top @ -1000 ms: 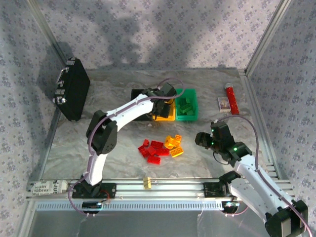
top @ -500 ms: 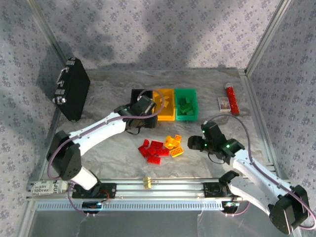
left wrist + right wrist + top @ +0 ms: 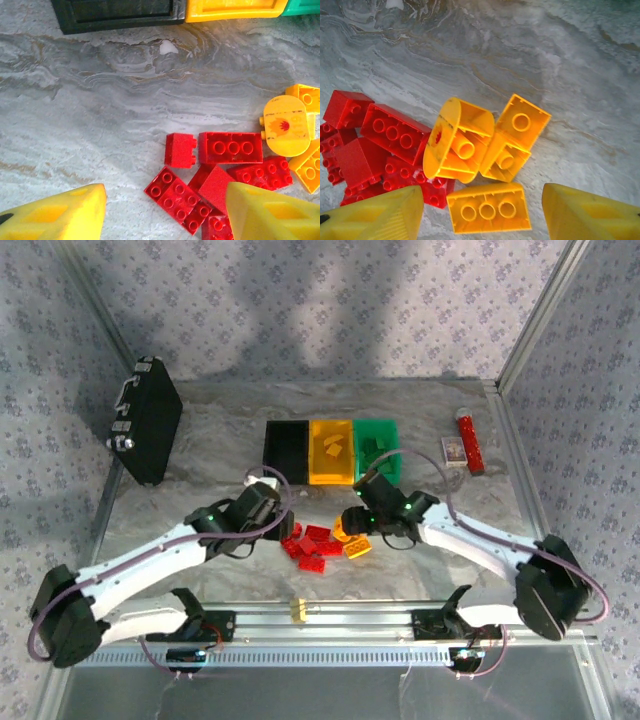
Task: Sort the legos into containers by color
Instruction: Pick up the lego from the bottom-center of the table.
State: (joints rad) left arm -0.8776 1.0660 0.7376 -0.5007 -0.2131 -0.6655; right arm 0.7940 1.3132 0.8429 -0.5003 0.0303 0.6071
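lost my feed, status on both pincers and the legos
Left pincer open over red legos. Right pincer open over yellow legos. Both empty. Nothing blocking the bins.

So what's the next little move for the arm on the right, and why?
Probably lower the right gripper and close on the long orange brick. Its jaws stand open above that brick, which lies flat at the pile's edge with nothing on top, so it looks an easy pick for the orange-yellow bin.
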